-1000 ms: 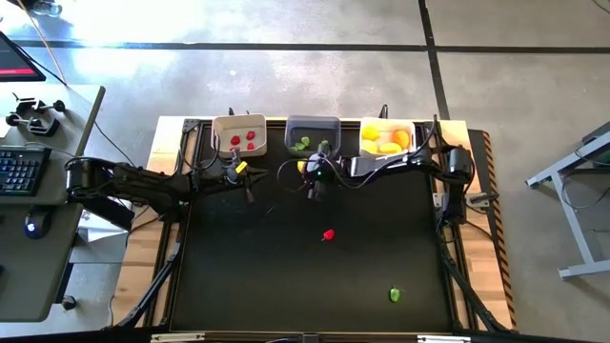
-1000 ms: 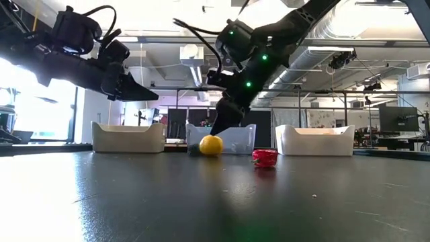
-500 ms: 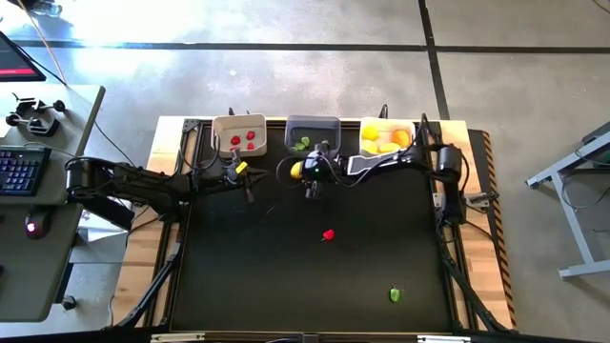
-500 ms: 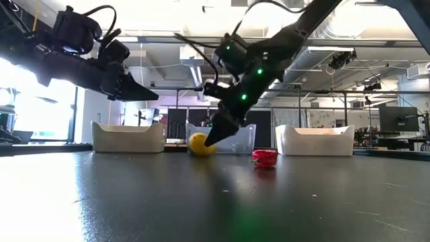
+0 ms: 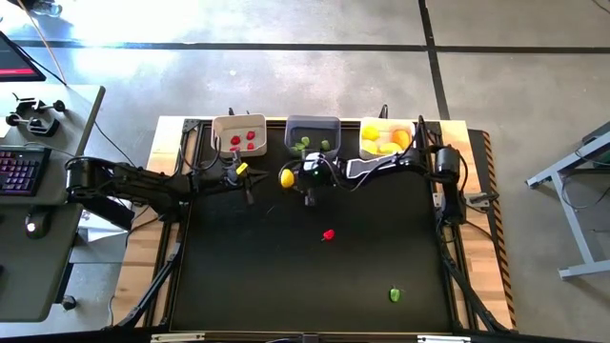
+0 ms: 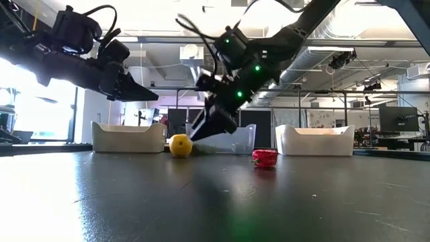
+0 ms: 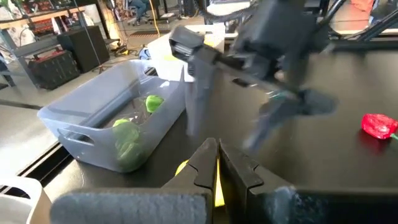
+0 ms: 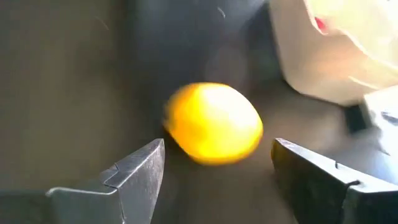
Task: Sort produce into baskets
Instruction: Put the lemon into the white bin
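A yellow lemon-like piece (image 5: 286, 177) lies on the black table in front of the dark grey basket (image 5: 313, 135); it also shows in the low view (image 6: 180, 145). My right gripper (image 5: 307, 186) is open just to its right. In the right wrist view the lemon (image 8: 212, 123) lies ahead between the two fingers (image 8: 140, 168), with a gap on each side. My left gripper (image 5: 248, 183) hangs shut and empty above the table, left of the lemon. A red piece (image 5: 329, 234) and a green piece (image 5: 395, 295) lie on the table.
The cream-white basket (image 5: 238, 133) holds red pieces, the dark grey one holds green pieces, and the white one (image 5: 386, 136) holds yellow-orange pieces. All three stand in a row at the table's far edge. The near half of the table holds only the two loose pieces.
The lemon has rolled along the table toward its left edge, from in front of the grey basket's middle to that basket's left corner. My right gripper has followed it leftward, low over the table. My left arm has kept still.
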Controlling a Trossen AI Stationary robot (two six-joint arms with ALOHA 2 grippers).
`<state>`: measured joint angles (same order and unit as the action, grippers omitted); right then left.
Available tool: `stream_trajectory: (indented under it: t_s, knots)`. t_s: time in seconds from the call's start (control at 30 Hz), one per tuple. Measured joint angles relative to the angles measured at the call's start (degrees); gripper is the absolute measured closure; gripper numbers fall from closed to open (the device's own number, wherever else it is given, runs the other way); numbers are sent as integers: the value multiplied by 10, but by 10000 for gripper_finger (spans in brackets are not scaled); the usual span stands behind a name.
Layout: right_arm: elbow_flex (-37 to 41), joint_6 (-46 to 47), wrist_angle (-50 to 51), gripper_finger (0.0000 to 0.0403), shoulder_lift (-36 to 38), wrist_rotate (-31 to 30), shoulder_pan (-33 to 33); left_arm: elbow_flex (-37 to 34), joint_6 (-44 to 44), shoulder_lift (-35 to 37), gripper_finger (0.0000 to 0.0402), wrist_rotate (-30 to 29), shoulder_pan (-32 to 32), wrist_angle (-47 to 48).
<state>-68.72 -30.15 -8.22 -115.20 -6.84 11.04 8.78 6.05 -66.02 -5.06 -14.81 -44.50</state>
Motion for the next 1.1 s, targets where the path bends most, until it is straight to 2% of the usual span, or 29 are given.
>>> stream_trajectory:
  t_s: [0.07,0.17,0.33,0.5,0.57,0.67,0.83,1.0,1.1]
  knots:
    - [-10,35,0,116,0,34,-1,0,-6,0,399,0,0,17]
    - [-24,124,-1,116,-2,34,-5,0,-21,0,399,-5,-9,70]
    - [-37,307,-3,116,-2,-42,-26,0,-40,-15,399,-6,-26,106]
    - [-37,391,-19,116,-10,-123,-58,0,-30,-42,399,-6,-26,93]
    - [-37,379,-36,116,-22,-141,-68,0,-29,-52,399,5,-26,76]
    - [-37,340,-63,116,-43,-140,-74,0,-28,-62,399,33,-26,59]
    - [-37,251,-62,116,-56,-136,-58,1,-25,-64,399,46,-24,52]
    - [-37,229,-59,116,-56,-14,-26,1,-23,-64,399,64,-24,52]
    - [-37,217,-53,116,-56,48,-10,1,-7,-64,399,95,-24,52]
